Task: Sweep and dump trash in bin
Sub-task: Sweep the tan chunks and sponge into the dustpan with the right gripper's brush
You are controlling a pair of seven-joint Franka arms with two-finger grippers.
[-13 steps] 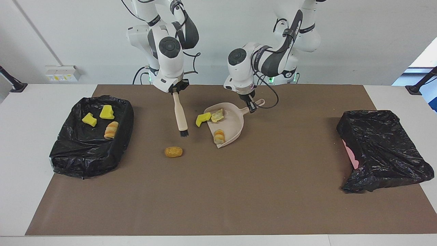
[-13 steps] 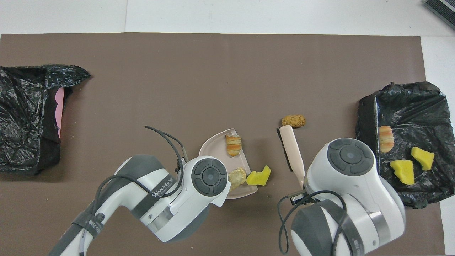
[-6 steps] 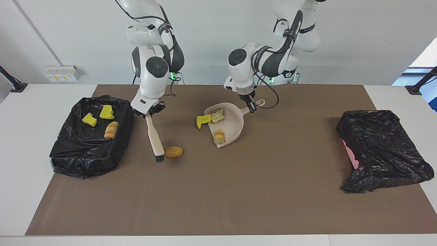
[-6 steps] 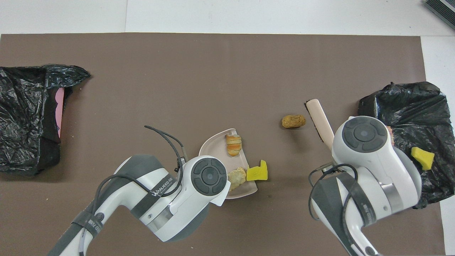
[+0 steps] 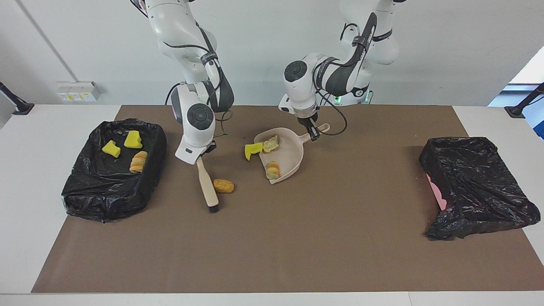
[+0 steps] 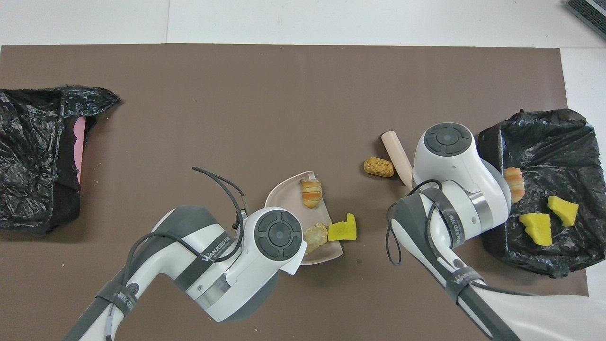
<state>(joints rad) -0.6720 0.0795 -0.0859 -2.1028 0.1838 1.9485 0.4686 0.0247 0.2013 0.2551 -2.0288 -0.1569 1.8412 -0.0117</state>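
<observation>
Right gripper (image 5: 199, 155) pinches the beige wooden-handled brush (image 5: 207, 185), its bristles beside an orange-brown bread roll (image 5: 223, 185) on the brown mat (image 5: 297, 238). Left gripper (image 5: 313, 134) clamps the beige plastic dustpan (image 5: 289, 155) holding a striped roll (image 5: 272, 169) and a pale crumbly lump (image 5: 270, 144).

A brown mat (image 5: 272, 246) covers most of the white tabletop (image 5: 25, 170). At the left arm's end of the tabletop a crumpled black bag (image 5: 476, 187) lies partly on the mat, with a pink edge (image 5: 437, 193) showing at its side. On the wall beside the right arm's end sits a white socket plate (image 5: 78, 91). Dark clamp feet (image 5: 19, 106) stand at both corners of the tabletop nearest the robots.
</observation>
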